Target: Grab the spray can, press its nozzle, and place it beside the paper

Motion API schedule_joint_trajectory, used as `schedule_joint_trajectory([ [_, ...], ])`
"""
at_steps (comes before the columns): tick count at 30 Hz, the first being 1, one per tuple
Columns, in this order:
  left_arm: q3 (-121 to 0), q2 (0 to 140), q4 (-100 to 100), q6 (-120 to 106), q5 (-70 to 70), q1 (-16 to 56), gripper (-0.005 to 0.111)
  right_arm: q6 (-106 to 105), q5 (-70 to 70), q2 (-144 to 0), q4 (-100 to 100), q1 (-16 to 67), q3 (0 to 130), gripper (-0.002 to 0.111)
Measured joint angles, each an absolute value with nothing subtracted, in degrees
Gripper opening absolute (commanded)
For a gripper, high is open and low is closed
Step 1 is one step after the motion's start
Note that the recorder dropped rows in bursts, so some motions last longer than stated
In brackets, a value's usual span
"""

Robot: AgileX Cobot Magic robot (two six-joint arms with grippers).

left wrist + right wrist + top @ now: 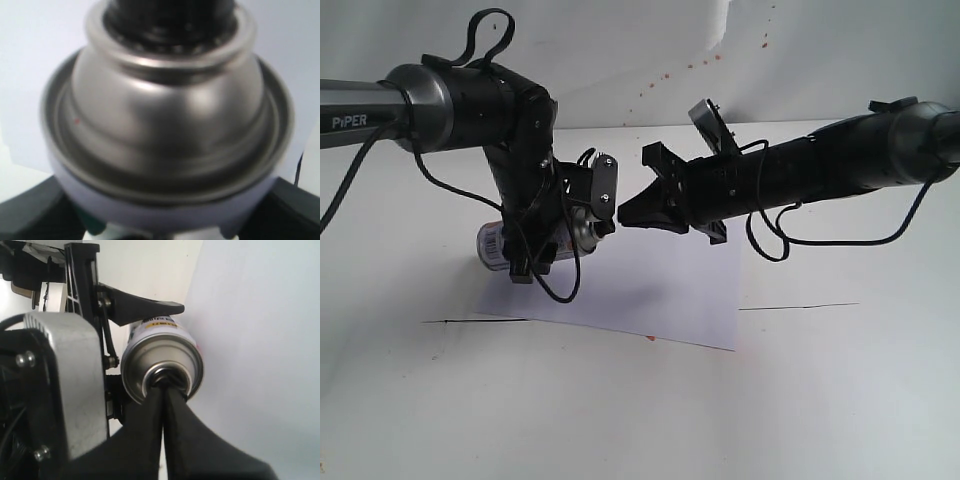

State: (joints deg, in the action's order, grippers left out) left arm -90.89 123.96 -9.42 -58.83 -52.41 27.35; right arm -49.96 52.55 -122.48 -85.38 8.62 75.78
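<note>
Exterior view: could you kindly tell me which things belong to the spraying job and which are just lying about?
Job: spray can, nozzle, paper, left gripper holding the can, right gripper at the nozzle.
Just about: table, red specks.

Spray can (165, 130) looms close (blurred); nozzle (170, 17) caps it; fingers (30, 217) apparently flank it.
</note>
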Motion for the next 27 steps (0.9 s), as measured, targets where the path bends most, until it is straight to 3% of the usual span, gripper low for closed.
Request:
schedule_joint_trajectory([
  [27,-90.9,124.0,-9.5,-58.7,-52.8,27.9,0.000,-50.4,50.3,-122.5,-85.5,10.7,75.8,0.000],
])
